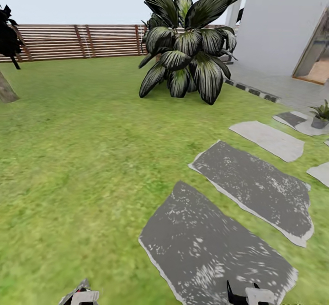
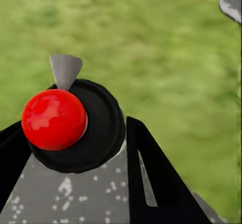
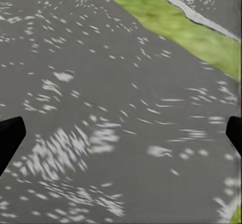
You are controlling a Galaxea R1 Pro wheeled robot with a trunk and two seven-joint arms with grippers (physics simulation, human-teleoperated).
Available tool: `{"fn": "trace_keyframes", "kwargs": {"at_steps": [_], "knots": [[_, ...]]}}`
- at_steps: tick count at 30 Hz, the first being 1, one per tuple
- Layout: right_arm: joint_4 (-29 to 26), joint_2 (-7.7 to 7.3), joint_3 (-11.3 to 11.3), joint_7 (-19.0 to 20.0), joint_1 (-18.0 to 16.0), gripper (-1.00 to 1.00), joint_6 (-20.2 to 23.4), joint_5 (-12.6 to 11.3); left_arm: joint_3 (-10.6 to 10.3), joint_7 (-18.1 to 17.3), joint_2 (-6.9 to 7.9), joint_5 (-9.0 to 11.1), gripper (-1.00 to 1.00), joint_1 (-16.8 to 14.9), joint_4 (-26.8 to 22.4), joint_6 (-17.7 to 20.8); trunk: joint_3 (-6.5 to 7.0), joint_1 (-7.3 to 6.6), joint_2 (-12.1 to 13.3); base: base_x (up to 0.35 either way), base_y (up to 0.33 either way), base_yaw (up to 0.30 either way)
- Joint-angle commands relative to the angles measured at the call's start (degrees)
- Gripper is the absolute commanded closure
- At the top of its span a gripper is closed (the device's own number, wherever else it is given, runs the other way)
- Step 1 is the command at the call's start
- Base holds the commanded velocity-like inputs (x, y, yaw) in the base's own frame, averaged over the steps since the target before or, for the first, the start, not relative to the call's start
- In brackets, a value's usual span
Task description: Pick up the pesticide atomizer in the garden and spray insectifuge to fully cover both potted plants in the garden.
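Note:
Between the black fingers of my left gripper (image 2: 75, 148) sits the pesticide atomizer (image 2: 96, 128), seen end-on: a round black end with a red knob and a grey nozzle tip. That gripper (image 1: 80, 297) peeks in at the head view's lower edge over the garden lawn (image 1: 82, 159). One potted plant (image 1: 321, 113), a small green rosette in a grey pot, stands on a stepping stone at the far right. The second potted plant is out of view. My right gripper (image 3: 121, 133) hangs open over a grey stepping stone (image 3: 101, 83), and its top (image 1: 246, 296) shows low in the head view.
A big dark broad-leaved shrub (image 1: 187, 44) stands ahead at the centre back. Several grey stepping stones (image 1: 256, 186) run from the lower centre to the right. A brown slat fence (image 1: 77, 42) closes the back, and a white building wall (image 1: 278, 22) rises at the right.

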Motion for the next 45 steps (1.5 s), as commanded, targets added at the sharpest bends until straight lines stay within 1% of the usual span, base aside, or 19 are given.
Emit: {"fn": "trace_keyframes", "kwargs": {"at_steps": [1, 22, 35, 45], "knots": [[0.1, 0.00, 0.0, -0.3, 0.0, -1.00, -0.1, 0.4, 0.3, 0.1, -0.03, -0.6, 1.00, 0.0, 0.0, -0.2, -0.04, 0.01, 0.0, 0.199, -0.165, -0.300], [0.1, 0.00, 0.0, -0.3, 0.0, -1.00, -0.1, 0.4, 0.3, 0.1, 0.00, -0.6, 1.00, 0.0, 0.0, -0.2, -0.04, 0.01, 0.0, 0.235, -0.129, -0.300], [0.1, 0.00, 0.0, -0.3, 0.0, -1.00, -0.1, 0.4, 0.3, 0.1, -0.03, -0.6, 1.00, 0.0, 0.0, -0.2, -0.04, 0.01, 0.0, 0.264, -0.007, -0.300], [0.1, 0.00, 0.0, -0.3, 0.0, -1.00, -0.1, 0.4, 0.3, 0.1, -0.02, -0.6, 1.00, 0.0, 0.0, -0.2, -0.04, 0.01, 0.0, 0.322, 0.000, -0.300]]}}
